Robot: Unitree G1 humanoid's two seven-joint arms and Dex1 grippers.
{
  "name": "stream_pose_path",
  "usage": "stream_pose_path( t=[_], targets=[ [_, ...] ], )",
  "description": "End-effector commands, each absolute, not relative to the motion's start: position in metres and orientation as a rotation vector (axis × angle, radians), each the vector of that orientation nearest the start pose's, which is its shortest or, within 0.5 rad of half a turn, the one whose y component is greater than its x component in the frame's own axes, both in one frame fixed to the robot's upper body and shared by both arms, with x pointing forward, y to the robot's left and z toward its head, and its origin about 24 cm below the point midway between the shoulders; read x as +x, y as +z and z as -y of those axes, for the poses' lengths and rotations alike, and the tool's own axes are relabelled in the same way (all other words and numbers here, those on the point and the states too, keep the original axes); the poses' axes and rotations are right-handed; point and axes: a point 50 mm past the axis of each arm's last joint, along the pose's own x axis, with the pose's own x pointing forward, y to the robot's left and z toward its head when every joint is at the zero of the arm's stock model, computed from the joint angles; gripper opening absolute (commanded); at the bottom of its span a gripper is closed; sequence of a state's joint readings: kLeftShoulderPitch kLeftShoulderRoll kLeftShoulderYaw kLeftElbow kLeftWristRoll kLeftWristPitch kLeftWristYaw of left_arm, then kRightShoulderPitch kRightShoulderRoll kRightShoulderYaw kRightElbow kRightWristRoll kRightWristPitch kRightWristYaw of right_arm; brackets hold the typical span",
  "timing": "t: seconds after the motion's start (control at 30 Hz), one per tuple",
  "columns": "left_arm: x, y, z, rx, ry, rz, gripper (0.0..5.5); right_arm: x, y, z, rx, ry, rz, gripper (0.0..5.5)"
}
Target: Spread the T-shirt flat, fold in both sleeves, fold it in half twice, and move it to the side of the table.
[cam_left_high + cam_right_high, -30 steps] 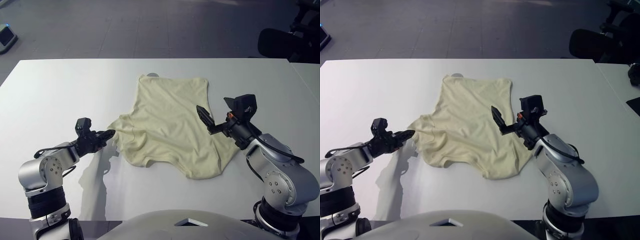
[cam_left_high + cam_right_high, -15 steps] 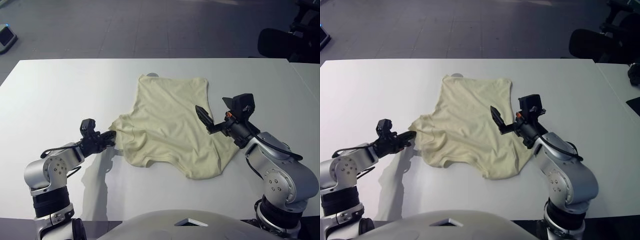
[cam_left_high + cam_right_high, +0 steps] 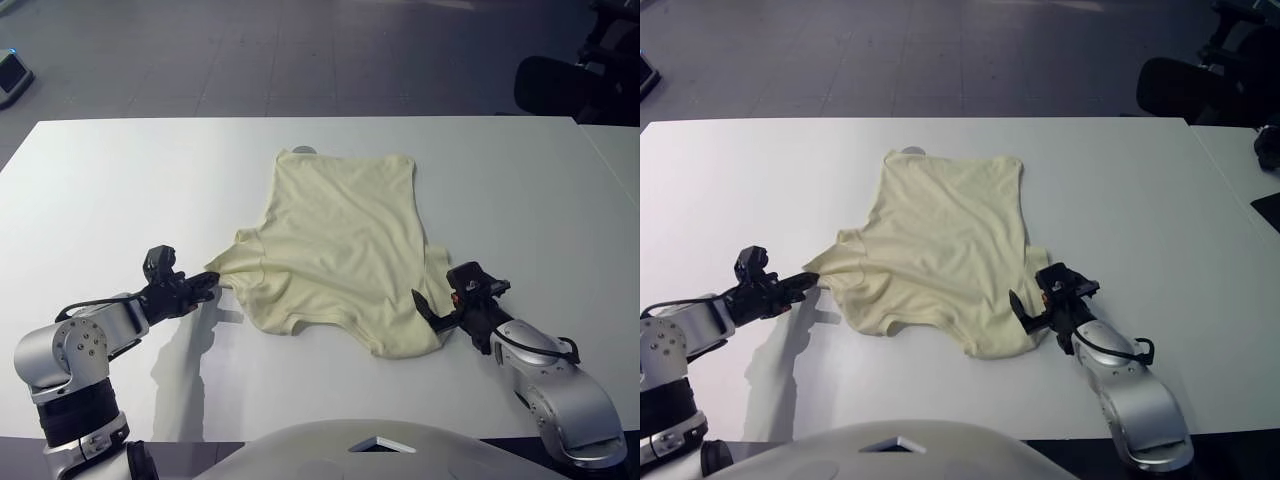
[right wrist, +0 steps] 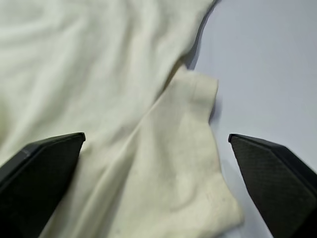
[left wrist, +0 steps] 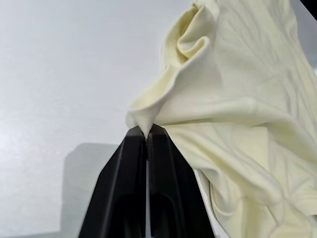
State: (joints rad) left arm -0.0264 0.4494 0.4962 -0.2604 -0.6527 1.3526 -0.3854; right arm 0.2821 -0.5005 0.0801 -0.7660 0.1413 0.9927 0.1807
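A pale yellow T-shirt (image 3: 340, 245) lies crumpled on the white table (image 3: 120, 180), its hem toward the far side. My left gripper (image 3: 207, 281) is shut on the tip of the shirt's left sleeve (image 5: 148, 111), which it holds stretched out a little above the table. The black fingers (image 5: 131, 163) pinch the fabric between them. My right gripper (image 3: 445, 295) is open and sits low at the shirt's near right corner. In the right wrist view its wide-spread fingertips (image 4: 44, 163) flank a folded flap of cloth (image 4: 183, 158).
A black chair (image 3: 560, 85) stands behind the table's far right corner. A second white table (image 3: 615, 140) adjoins on the right. Bare tabletop lies on both sides of the shirt.
My right gripper has dropped from above the shirt's right side to its near right corner. My left gripper has drawn the sleeve tip out to the left.
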Motion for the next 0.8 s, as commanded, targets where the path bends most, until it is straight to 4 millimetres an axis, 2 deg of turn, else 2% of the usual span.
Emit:
stream_pose_path(
  t=[0.03, 0.17, 0.4, 0.6, 0.8],
  targets=[
    [0.215, 0.076, -0.275, -0.422, -0.194, -0.752, 0.04, 0.167, 0.066, 0.189, -0.383, 0.276, -0.603, 5.40],
    [0.223, 0.090, -0.282, -0.417, -0.200, -0.720, 0.04, 0.167, 0.067, 0.191, -0.386, 0.261, -0.598, 5.40],
    [0.230, 0.108, -0.274, -0.396, -0.273, -0.708, 0.04, 0.171, 0.081, 0.190, -0.361, 0.225, -0.540, 5.40],
    [0.231, 0.118, -0.264, -0.336, -0.346, -0.729, 0.04, 0.177, 0.100, 0.190, -0.320, 0.172, -0.463, 5.40],
    [0.241, 0.145, -0.242, -0.313, -0.504, -0.678, 0.04, 0.176, 0.101, 0.192, -0.295, 0.127, -0.461, 5.40]
  ],
)
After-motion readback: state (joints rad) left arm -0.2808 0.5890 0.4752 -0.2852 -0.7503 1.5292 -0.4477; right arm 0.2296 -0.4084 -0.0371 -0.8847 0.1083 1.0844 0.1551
